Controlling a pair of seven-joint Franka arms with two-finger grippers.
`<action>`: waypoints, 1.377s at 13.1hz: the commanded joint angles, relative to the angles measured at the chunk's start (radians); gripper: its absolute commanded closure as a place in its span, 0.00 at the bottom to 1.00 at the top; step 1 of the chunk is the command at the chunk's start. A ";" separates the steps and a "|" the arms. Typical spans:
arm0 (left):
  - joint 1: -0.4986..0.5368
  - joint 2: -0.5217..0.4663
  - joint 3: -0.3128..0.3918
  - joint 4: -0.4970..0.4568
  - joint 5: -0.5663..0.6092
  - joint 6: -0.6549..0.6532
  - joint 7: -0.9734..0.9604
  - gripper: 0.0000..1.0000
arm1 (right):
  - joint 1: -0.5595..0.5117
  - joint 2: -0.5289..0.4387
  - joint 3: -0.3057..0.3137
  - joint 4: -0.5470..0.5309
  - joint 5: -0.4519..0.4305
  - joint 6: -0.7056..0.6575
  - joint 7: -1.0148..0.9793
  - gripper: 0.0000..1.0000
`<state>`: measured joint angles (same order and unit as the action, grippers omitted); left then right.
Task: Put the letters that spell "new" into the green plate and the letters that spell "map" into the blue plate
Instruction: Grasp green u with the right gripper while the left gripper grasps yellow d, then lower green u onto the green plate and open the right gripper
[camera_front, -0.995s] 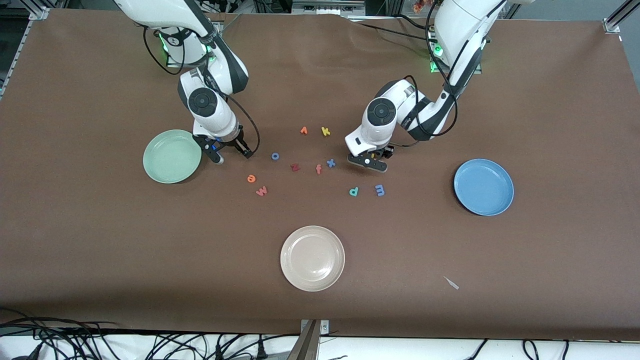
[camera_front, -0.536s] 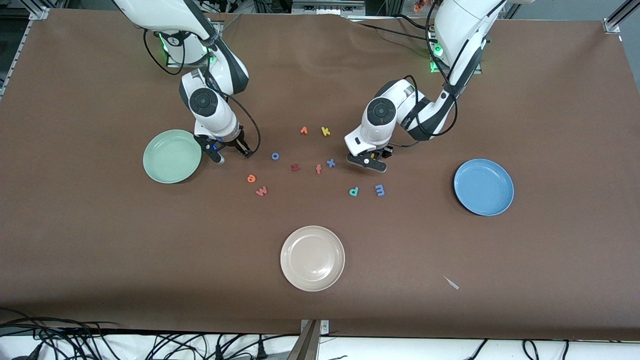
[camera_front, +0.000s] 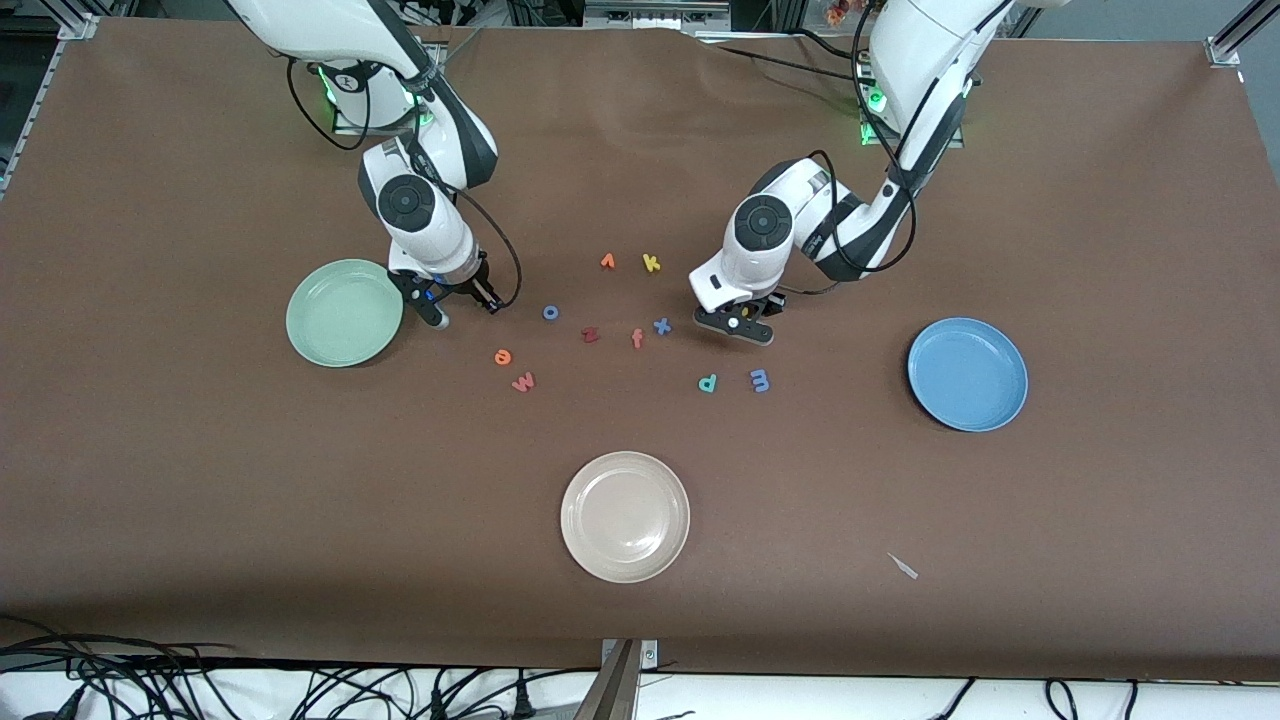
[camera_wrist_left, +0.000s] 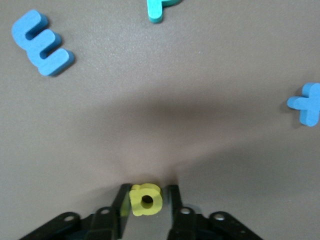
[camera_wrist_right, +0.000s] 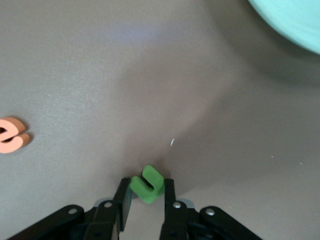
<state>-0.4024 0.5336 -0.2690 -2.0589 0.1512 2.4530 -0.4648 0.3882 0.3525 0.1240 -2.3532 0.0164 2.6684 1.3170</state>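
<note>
My right gripper (camera_front: 466, 312) is down at the table beside the green plate (camera_front: 345, 312), shut on the olive-green "n" (camera_wrist_right: 147, 184). The orange "e" (camera_front: 502, 356) and pinkish-red "w" (camera_front: 523, 381) lie on the table nearer the front camera. My left gripper (camera_front: 738, 328) is low over the table's middle, its fingers closed in on the yellow "a" (camera_wrist_left: 146, 200). The teal "p" (camera_front: 707, 382) and blue "m" (camera_front: 760, 380) lie just nearer the camera than it. The blue plate (camera_front: 967, 374) sits bare toward the left arm's end.
A cream-beige plate (camera_front: 625, 516) sits near the front edge. Other letters lie between the grippers: blue "o" (camera_front: 550, 312), dark red "z" (camera_front: 590, 334), pinkish-red "f" (camera_front: 637, 338), blue "x" (camera_front: 661, 325), orange "v" (camera_front: 607, 261), yellow "k" (camera_front: 650, 263).
Both grippers have closed their fingers, the right on the "n" and the left on the "a". Neither arm has shifted much.
</note>
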 joint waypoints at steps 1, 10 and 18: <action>0.008 0.034 0.005 0.016 0.030 0.003 0.006 0.66 | 0.006 -0.059 -0.042 0.017 -0.015 -0.063 -0.031 0.95; 0.022 0.028 0.008 0.020 0.030 -0.005 0.009 0.81 | -0.002 -0.130 -0.357 0.054 -0.010 -0.332 -0.596 0.95; 0.163 -0.052 -0.015 0.089 -0.039 -0.243 0.235 0.81 | 0.001 -0.089 -0.359 0.066 0.007 -0.317 -0.601 0.00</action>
<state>-0.3082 0.5260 -0.2616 -1.9938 0.1473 2.3098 -0.3531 0.3843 0.2780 -0.2432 -2.3212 0.0127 2.3865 0.7215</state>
